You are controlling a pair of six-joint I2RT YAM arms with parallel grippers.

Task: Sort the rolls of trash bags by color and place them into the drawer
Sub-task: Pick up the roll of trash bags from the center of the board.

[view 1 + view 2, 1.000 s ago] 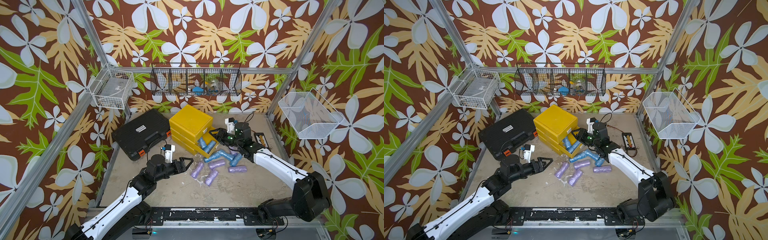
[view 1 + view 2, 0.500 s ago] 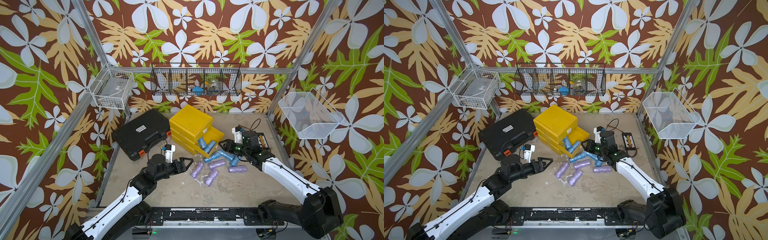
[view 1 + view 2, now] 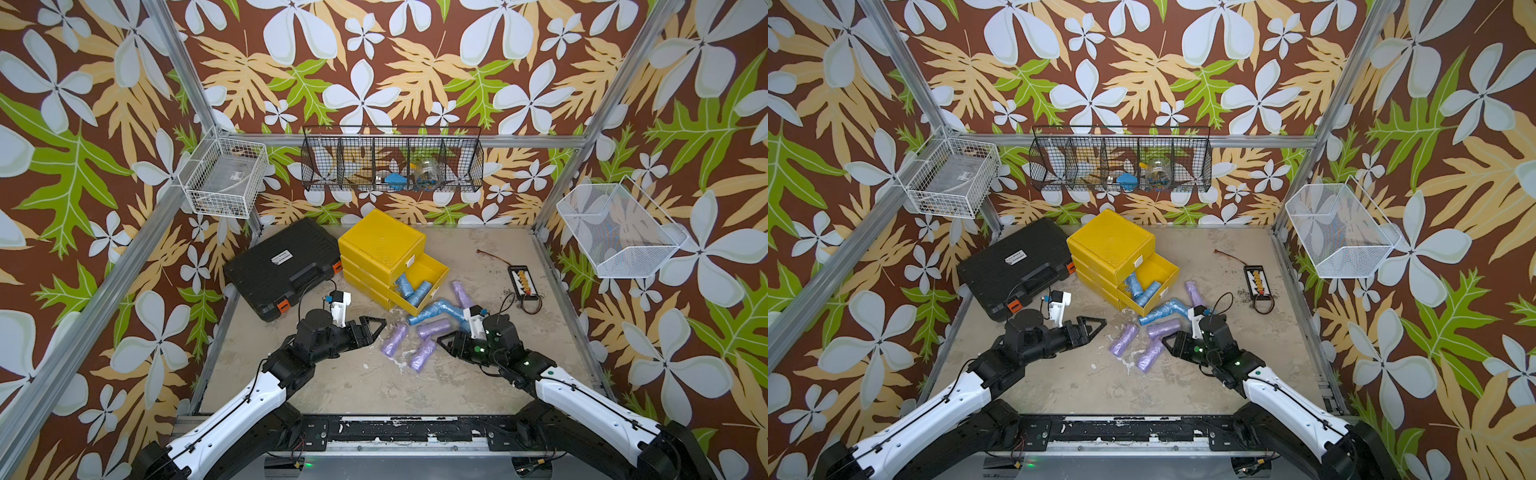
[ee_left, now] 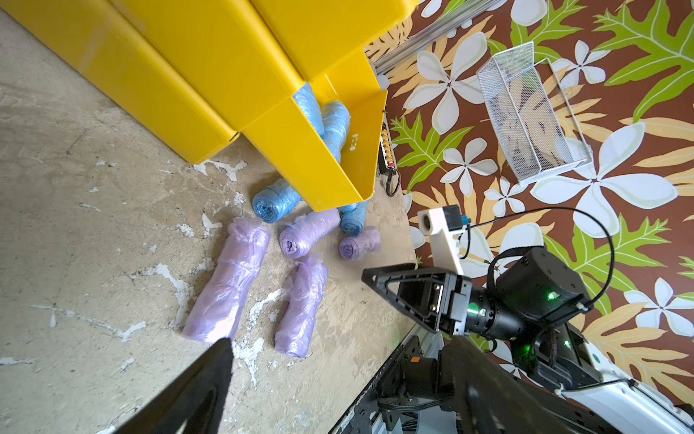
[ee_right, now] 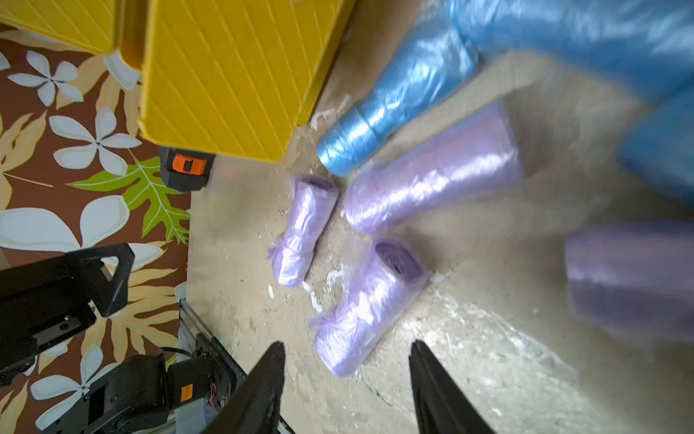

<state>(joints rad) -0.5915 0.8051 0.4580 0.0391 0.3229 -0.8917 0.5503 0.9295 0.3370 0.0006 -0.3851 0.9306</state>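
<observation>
Holds the right gripper [image 3: 441, 340] parted and empty above the table [image 3: 332, 386], just beside the nearest lilac roll [image 3: 420, 356]. Finds that roll loose on the table, on the side toward the left arm, with its long axis slanted from the front edge toward the drawer [image 3: 434, 270]; in the right wrist view, frames its near end between the two fingers. Probably needs only a short drop and a squeeze across the width. Has the left gripper [image 3: 376, 326] spread wide, empty, nearer another lilac roll [image 3: 394, 340]. Counts blue rolls [image 3: 409, 289] already in the drawer, more outside.
</observation>
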